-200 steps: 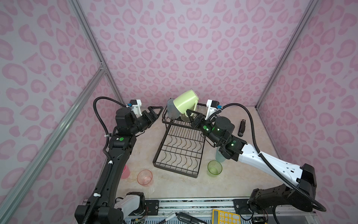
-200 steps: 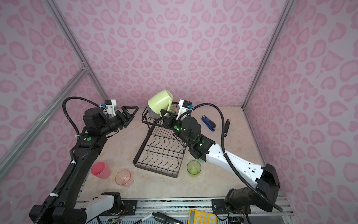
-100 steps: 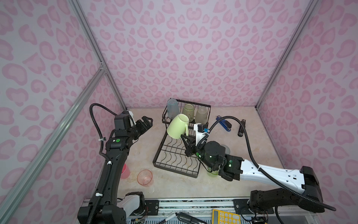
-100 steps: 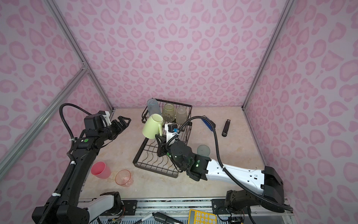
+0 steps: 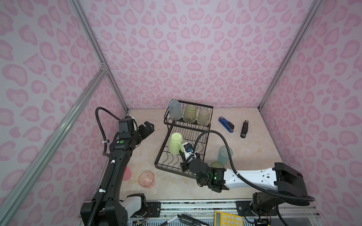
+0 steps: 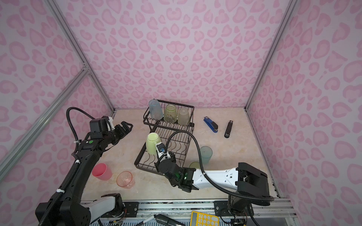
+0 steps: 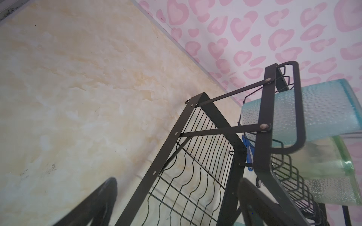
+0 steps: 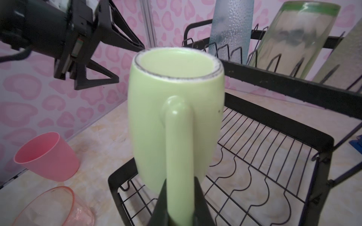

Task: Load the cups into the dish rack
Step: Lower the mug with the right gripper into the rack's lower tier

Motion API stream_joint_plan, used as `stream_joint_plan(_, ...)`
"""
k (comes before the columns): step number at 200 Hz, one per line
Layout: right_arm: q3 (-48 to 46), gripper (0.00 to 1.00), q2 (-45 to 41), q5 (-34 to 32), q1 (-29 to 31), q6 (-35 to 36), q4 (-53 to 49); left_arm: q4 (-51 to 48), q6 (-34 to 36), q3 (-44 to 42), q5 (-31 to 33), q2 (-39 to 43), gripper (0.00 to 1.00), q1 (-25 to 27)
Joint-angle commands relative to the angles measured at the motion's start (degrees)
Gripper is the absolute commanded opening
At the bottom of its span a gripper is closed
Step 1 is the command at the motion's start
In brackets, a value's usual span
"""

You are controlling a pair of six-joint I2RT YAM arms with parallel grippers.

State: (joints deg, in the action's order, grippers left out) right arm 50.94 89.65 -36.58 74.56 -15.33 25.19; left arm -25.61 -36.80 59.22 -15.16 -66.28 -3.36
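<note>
The step in hand is placing the pale-green mug in the dish rack. The right gripper is clenched on the handle of the mug and holds it bottom-up at the left side of the lower tray; whether it already rests on the wires, I cannot tell. The left gripper is released and empty, beside the raised basket where three tumblers stand. Next, I judge, the mug must settle steadily on the wires before the fingers let go; loose cups like the solid pink cup remain outside
</note>
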Motion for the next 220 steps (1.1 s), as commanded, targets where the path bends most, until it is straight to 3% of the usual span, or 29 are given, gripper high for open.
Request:
stream_joint_plan(1,-0.77,0.0,2.48,-4.83,0.14,2.16,9.2,1.24,0.95,-0.58,0.57,0.61,0.98,0.0)
stream_joint_plan(72,-1.61,0.0,10.79,-9.91,-0.68,3.58,15.69,2.28,0.5,-1.39,-0.31,-0.12,0.99,-0.03)
stream_joint_plan(220,-3.83,0.0,18.91,-18.04,-8.46,-7.1,19.46,3.28,-0.38,-2.53,-1.81,0.1,1.0,-0.04)
